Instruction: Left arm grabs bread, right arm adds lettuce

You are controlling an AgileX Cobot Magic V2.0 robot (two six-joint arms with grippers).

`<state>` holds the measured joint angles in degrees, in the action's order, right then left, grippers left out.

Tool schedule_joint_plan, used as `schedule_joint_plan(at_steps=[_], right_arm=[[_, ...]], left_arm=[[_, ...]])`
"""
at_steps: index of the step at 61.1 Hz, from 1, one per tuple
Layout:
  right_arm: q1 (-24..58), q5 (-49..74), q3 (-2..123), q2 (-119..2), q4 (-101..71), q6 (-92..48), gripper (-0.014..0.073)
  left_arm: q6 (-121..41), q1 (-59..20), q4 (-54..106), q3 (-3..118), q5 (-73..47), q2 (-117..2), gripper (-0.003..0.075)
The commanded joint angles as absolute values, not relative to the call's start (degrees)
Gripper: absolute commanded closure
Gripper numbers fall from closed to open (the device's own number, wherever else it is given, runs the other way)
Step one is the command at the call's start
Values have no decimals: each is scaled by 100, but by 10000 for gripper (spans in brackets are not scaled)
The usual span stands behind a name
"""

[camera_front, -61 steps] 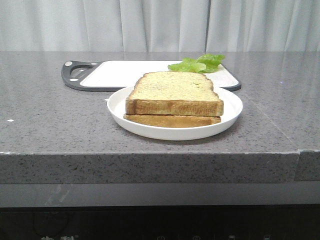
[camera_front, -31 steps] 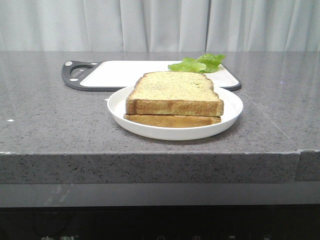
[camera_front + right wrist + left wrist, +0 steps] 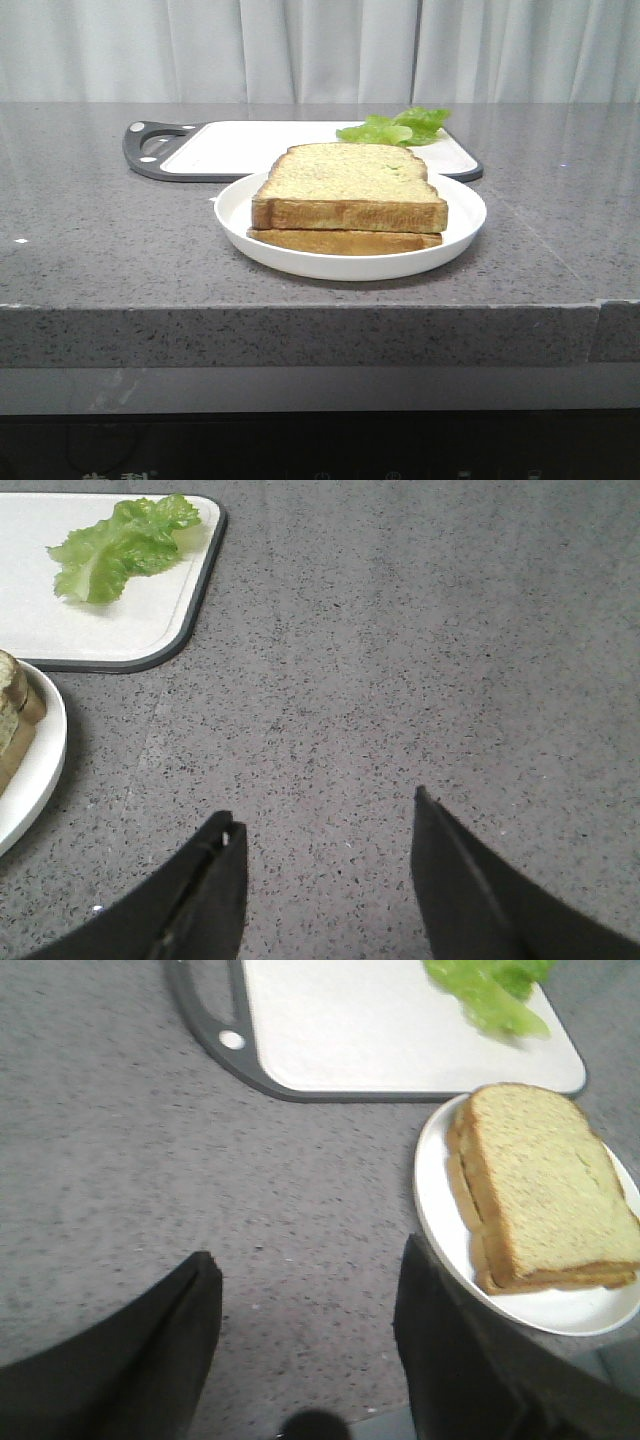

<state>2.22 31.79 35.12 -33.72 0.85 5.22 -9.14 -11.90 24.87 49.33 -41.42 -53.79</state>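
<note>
While both wedge-fingered grippers, left [image 3: 305,1345] and right [image 3: 325,880], gape empty over speckled stone, square bread [image 3: 550,1185] lies beside the left fingers; ruffled lettuce [image 3: 120,545] lies well beyond the right's. Only wrist views show them.

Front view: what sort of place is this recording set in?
Probably a mock kitchen counter: a speckled grey stone countertop holds a cutting board with lettuce and a white plate of bread, before plain curtains.
</note>
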Motion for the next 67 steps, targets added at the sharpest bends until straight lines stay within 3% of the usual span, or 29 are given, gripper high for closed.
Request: schedule_joint_plan(at_steps=[1,21,41,67], right_arm=[[198,2798,3732,-3414,167,454,190],[198,2798,3732,-3414,167,454,190],[198,2798,3732,-3414,167,454,190],[198,2798,3732,-3414,167,454,190]], left_arm=[[-1006,-1633,2803,5349,-3809,-5894,323],[-1006,-2787,3244,6541,-3964,-7738,323],[-1079,-2833,3775,7716,-4743,-9152,382],[-1105,-2833,3942,7899,-4854,-9724,409]])
